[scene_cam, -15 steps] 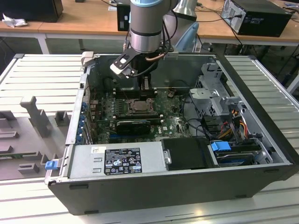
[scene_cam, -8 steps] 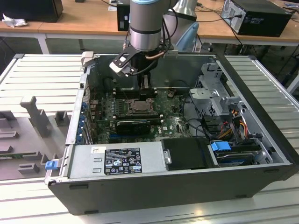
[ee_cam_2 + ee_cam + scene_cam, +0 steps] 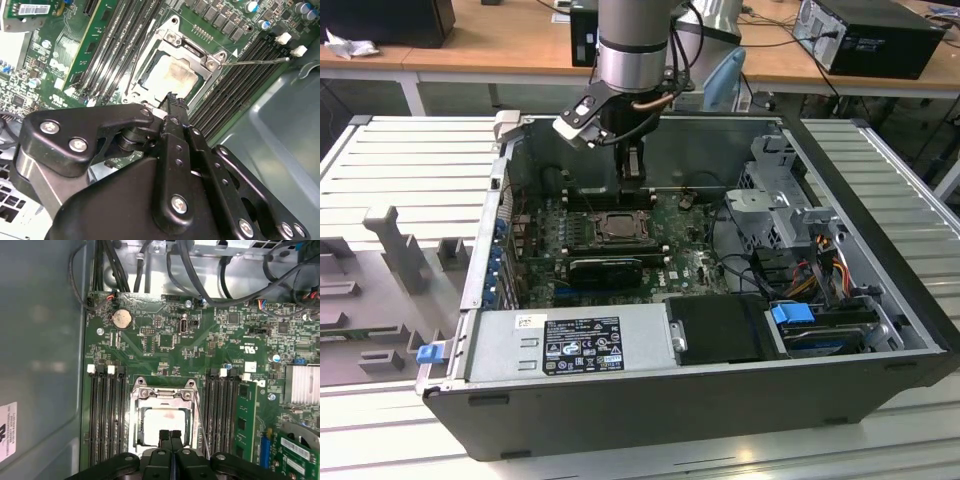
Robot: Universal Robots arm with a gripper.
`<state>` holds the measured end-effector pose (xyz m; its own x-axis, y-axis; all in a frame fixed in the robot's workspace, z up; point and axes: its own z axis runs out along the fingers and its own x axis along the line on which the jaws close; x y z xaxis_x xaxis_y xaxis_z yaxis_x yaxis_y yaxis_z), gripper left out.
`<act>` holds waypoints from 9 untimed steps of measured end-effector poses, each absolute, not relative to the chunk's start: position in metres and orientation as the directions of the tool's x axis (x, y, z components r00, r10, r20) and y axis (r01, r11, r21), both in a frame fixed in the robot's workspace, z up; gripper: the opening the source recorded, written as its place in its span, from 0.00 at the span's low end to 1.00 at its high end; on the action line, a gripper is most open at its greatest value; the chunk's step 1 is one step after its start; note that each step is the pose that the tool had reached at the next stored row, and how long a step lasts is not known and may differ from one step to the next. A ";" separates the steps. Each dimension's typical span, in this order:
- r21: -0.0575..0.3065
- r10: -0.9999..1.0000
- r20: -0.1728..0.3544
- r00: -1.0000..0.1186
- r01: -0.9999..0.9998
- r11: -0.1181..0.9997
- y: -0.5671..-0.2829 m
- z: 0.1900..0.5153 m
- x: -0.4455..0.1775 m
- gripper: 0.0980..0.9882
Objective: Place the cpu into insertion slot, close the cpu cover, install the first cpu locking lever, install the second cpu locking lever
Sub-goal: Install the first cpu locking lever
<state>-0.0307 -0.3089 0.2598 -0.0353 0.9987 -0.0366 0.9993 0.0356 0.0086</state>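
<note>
The cpu [image 3: 162,422] lies flat in the insertion slot [image 3: 617,226] on the green motherboard, its pale top smeared. The silvery cpu cover [image 3: 162,394] is down around it; in the second wrist view the cpu [image 3: 172,75] shows through the cover's [image 3: 170,37] window. One thin wire locking lever [image 3: 255,61] angles away from the socket over the memory slots, and it also runs beside the socket as the lever [image 3: 201,427] in the first wrist view. My gripper [image 3: 170,436] hangs just above the socket's near edge, shut, with nothing seen between its fingers [image 3: 173,100]. The arm's gripper [image 3: 632,172] reaches down into the open case.
Long black memory slots [image 3: 106,410] flank the socket on both sides. A green card [image 3: 246,415] stands beside them. The grey case wall [image 3: 40,340] is close by. Cables [image 3: 740,265], a drive cage [image 3: 780,200] and the power supply [image 3: 570,340] fill the case.
</note>
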 end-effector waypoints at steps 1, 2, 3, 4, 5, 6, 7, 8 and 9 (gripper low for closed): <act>0.008 0.999 -0.040 -0.035 0.999 0.036 -0.309 0.264 -0.031 0.01; 0.008 0.998 -0.042 -0.035 0.999 0.036 -0.309 0.266 -0.031 0.01; 0.008 0.998 -0.045 -0.035 0.999 0.035 -0.309 0.269 -0.031 0.01; 0.008 0.998 -0.049 -0.035 0.999 0.036 -0.308 0.271 -0.031 0.01; 0.008 0.998 -0.051 -0.035 0.999 0.036 -0.308 0.273 -0.031 0.01; 0.008 0.998 -0.054 -0.035 0.999 0.036 -0.308 0.273 -0.031 0.01; 0.008 0.997 -0.055 -0.050 0.999 0.050 -0.308 0.273 -0.031 0.01; 0.008 0.995 -0.058 -0.085 0.996 0.085 -0.308 0.273 -0.031 0.01; 0.007 0.991 -0.063 -0.121 0.993 0.121 -0.308 0.273 -0.031 0.01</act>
